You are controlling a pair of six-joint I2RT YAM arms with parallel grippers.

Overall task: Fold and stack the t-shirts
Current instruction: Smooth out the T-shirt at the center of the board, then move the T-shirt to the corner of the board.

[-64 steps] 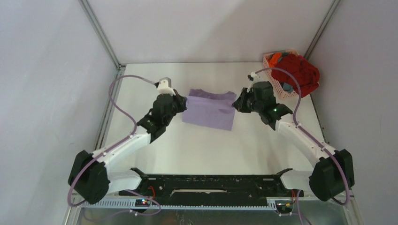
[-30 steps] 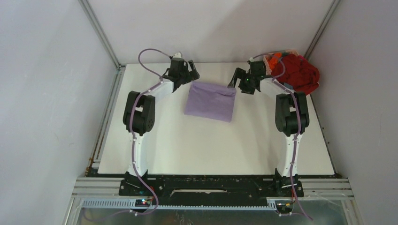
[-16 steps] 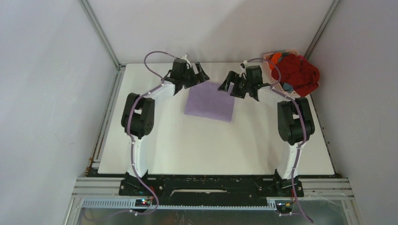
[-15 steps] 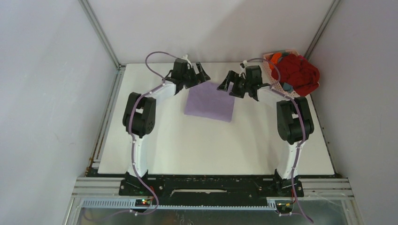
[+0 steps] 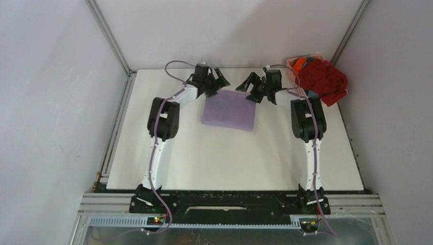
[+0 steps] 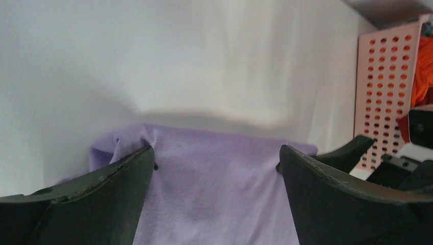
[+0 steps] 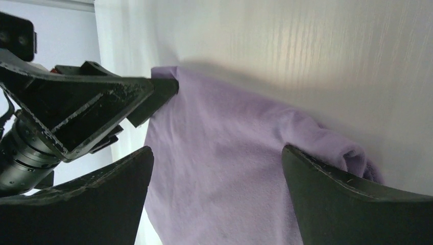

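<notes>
A lavender t-shirt (image 5: 228,110) lies folded into a rectangle on the white table (image 5: 204,158). Both arms reach to its far edge. My left gripper (image 5: 221,82) is open over the far left part, its jaws wide apart with the cloth (image 6: 214,189) lying flat between them. Facing it over the far right part, my right gripper (image 5: 246,85) is open too, straddling the cloth (image 7: 224,173). Neither holds anything. More t-shirts, dark red (image 5: 322,79) and orange (image 5: 301,62), are heaped in the pink basket (image 5: 292,66).
The pink lattice basket (image 6: 383,92) stands in the table's far right corner, close to the right arm. Grey walls with metal frame posts (image 5: 110,38) close in the back and sides. The left gripper's black fingers (image 7: 87,107) show in the right wrist view.
Both grippers have moved inward along the shirt's far edge, toward each other, and now stand closer together. Both have opened. The shirt has moved a little toward the back.
</notes>
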